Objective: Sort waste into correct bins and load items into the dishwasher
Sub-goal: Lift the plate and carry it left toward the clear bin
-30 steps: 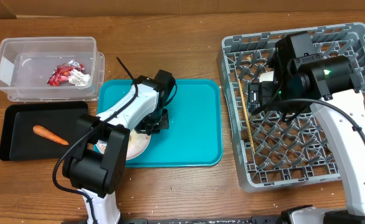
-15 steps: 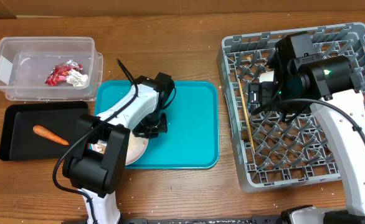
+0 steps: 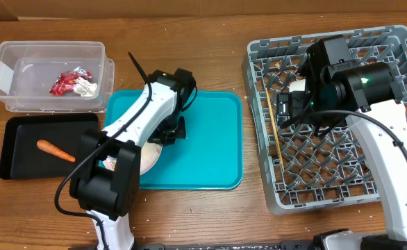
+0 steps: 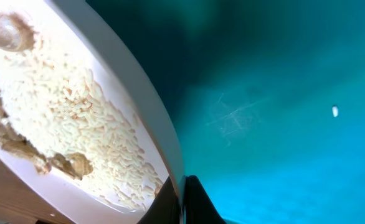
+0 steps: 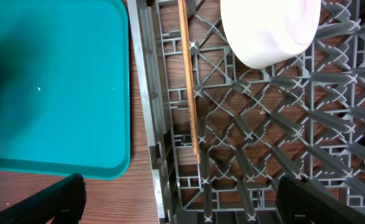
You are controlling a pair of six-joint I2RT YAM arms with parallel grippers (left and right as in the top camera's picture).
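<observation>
My left gripper (image 3: 173, 132) is shut on the rim of the round white plate (image 3: 150, 160) at the teal tray's left end. In the left wrist view the fingers (image 4: 182, 200) pinch the plate rim (image 4: 139, 106), and the plate carries rice grains and beige scraps (image 4: 64, 106). My right gripper (image 5: 182, 205) is open and empty above the grey dish rack (image 3: 398, 55). The chopsticks (image 5: 189, 81) and a white bowl (image 5: 266, 31) lie in the rack. The clear tub (image 3: 47, 48) holds red and silver wrappers (image 3: 68, 82). The black tray (image 3: 19, 132) holds the carrot (image 3: 54, 149).
The teal serving tray (image 3: 210, 146) lies between the bins and the rack, and it also shows in the right wrist view (image 5: 52, 81). The tub and black tray sit close against its left side. A strip of wooden table (image 3: 255, 167) separates tray and rack.
My left gripper has shifted a little left and back with the plate in it. The teal tray and the clear tub have slid slightly left. The right arm has not moved.
</observation>
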